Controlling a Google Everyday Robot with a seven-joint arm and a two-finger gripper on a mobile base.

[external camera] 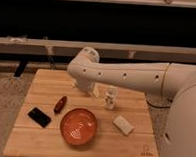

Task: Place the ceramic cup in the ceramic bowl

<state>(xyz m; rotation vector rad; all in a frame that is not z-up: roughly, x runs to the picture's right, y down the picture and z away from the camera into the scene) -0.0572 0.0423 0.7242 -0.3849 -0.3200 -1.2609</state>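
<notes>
The orange-red ceramic bowl [78, 126] with a pale swirl inside sits on the wooden table [47, 142], front of centre. My white arm reaches in from the right and bends down over the table's back middle. The gripper [88, 87] hangs high there, behind the bowl and apart from it. A pale white shape [95, 90] shows at the gripper's right side. It may be the ceramic cup, but the arm hides most of it and the gripper is open and holds nothing.
A small patterned white bottle [110, 98] stands just right of the gripper. A flat white block [122, 124] lies right of the bowl. A dark red oblong object [60, 104] and a black phone-like slab [39, 116] lie left of the bowl.
</notes>
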